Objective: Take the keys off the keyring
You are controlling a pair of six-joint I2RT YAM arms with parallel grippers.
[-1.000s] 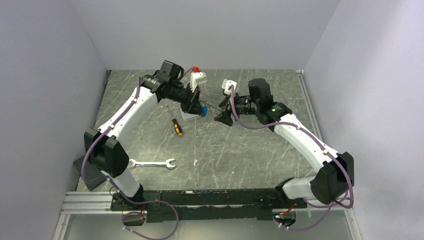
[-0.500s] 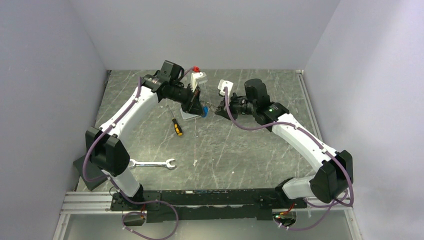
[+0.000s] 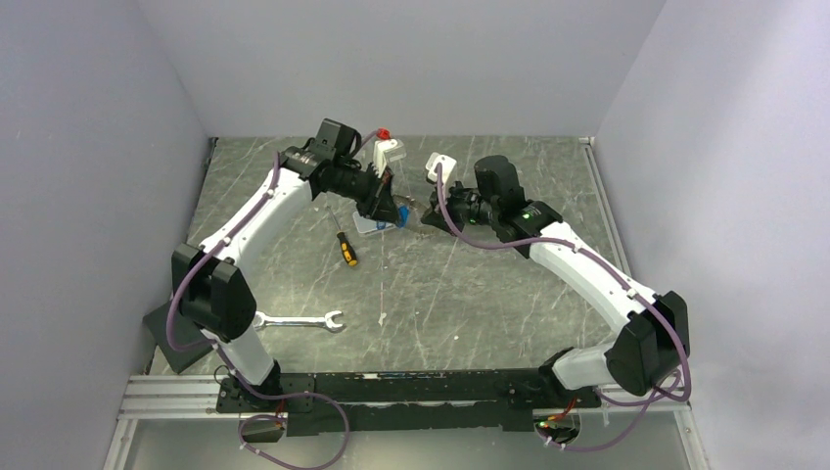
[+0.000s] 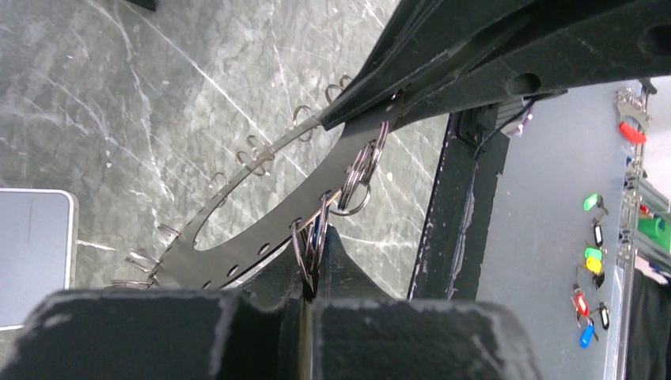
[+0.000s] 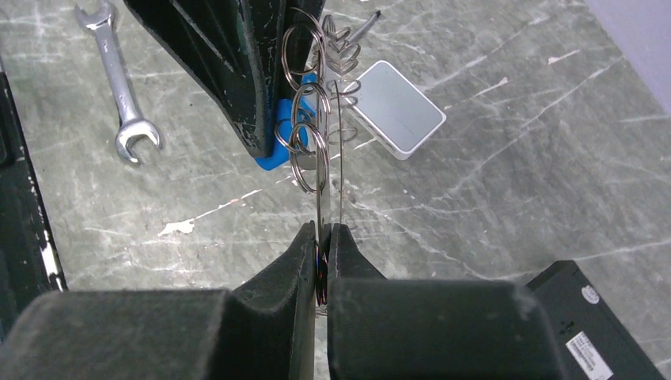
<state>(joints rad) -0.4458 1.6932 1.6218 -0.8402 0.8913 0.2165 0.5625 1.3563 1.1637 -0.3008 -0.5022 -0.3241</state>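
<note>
Toward the far middle of the grey marbled surface (image 3: 470,313), the two arms met tip to tip, with the keyring (image 4: 261,198) held up between them, clear of the surface as far as the wrist views showed. The left gripper (image 4: 310,273) had its jaws pressed together on a cluster of small split rings (image 4: 307,237) hanging from the keyring's rim. A sliver of blue from a key (image 5: 273,152) showed at the jaw tips. The right gripper (image 5: 320,241) had its jaws shut flat on the thin metal band of the keyring, pinching the side opposite the left gripper. From that wrist the band appeared edge-on as a narrow upright line. More of the little rings fringed the rim along its length. A flat white box (image 5: 392,107) lay on the surface just beneath and to the left of the held keyring. A screwdriver (image 3: 345,248) with a yellow and black handle lay just beside the box, on its near left. A silver open-ended wrench (image 3: 299,320) rested well apart from them, toward the near left. A black block (image 3: 161,333) sat at the near-left edge, partly hidden behind the left arm. A small red fitting sat on top of the white mount on the left wrist.
</note>
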